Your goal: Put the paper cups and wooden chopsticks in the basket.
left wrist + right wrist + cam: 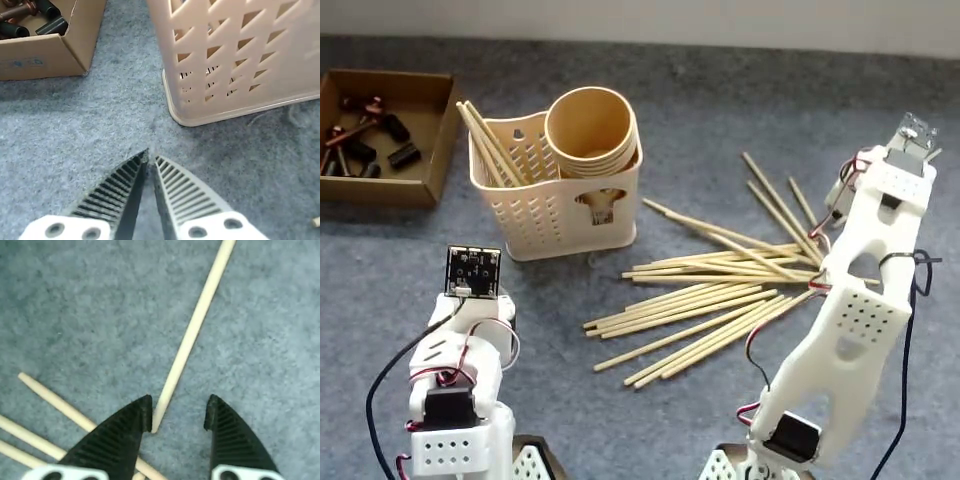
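Surface: grey felt-covered table (720,100).

Item 1. Cream perforated plastic basket (555,200) stands upright at about 10 o'clock from the table's centre in the high view. The left wrist view shows one of its lower corners (240,60) resting on the felt.

Item 2. Stack of tan paper cups (591,130) sits nested inside the basket, on its 3 o'clock side, mouth upward.

Item 3. A few pale wooden chopsticks (480,135) lean in the basket's 9 o'clock corner, their ends projecting over the rim.

Item 4. A loose scatter of wooden chopsticks (710,310) lies flat on the felt at 4 o'clock from the basket, close beside it, fanning toward 2 o'clock.

Item 5. Left gripper (151,156) hangs low over bare felt near the basket's corner. Jaws are drawn together at the tips, nothing between them.

Item 6. Right gripper (180,405) is over the scatter's 2 o'clock end. Jaws stand partly open. The end of a single chopstick (195,330) lies between them, hard beside one black ridged finger (120,440); actual contact cannot be confirmed.

Item 7. Brown cardboard box (430,150) holding dark and copper-coloured parts sits at 9 o'clock from the basket.
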{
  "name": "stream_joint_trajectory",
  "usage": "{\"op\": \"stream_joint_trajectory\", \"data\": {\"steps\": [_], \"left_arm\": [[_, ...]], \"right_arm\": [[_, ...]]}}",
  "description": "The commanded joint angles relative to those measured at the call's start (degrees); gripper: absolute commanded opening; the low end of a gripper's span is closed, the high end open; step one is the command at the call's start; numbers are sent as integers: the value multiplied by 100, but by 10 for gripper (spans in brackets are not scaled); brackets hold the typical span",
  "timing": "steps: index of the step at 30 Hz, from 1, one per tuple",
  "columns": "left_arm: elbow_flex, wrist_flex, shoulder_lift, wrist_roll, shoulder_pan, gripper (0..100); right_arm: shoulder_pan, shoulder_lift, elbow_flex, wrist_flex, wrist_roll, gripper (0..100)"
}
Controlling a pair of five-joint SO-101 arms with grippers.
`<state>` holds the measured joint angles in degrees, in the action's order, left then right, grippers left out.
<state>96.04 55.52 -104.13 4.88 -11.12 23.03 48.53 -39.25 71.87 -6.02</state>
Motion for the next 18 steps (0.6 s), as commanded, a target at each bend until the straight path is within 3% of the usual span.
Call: {"op": "stream_joint_trajectory", "data": {"steps": [1, 4, 10, 18], "left_arm": [[119, 44, -4, 35, -48, 7], [119, 132, -13, 35, -48, 7], [119, 132, -13, 35, -48, 7], [119, 132, -13, 35, -48, 7]], "right_arm": [[-145, 242, -620, 426, -44, 180], [-145, 637, -980, 743, -44, 163], [-145, 1262, -1833, 1218, 0, 2], [-136, 1393, -3187, 2677, 9, 5]]}}
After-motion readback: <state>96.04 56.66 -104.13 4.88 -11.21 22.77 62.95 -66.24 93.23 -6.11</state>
